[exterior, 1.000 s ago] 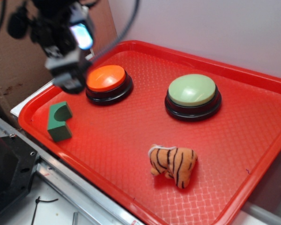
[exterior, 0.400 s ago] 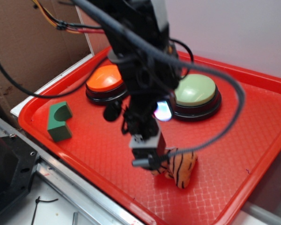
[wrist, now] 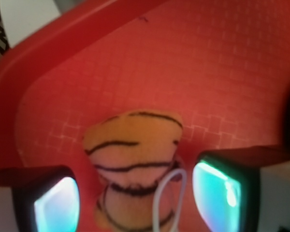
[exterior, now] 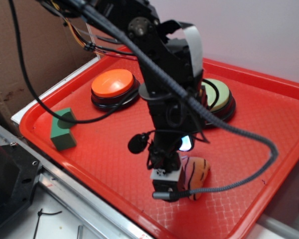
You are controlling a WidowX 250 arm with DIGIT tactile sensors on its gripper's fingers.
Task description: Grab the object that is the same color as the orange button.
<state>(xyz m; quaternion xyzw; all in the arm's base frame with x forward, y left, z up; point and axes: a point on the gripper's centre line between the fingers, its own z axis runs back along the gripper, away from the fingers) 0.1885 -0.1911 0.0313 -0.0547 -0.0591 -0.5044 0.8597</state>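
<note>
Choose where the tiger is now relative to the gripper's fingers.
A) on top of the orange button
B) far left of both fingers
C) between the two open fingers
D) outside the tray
C: in the wrist view the tiger lies between the two fingers, which stand apart.

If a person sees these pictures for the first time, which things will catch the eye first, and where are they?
The black robot arm fills the middle of the exterior view, its gripper low over the striped plush tiger near the front of the red tray. In the wrist view the tiger lies between the two open fingers. Behind, the orange button glows at the back left.
</note>
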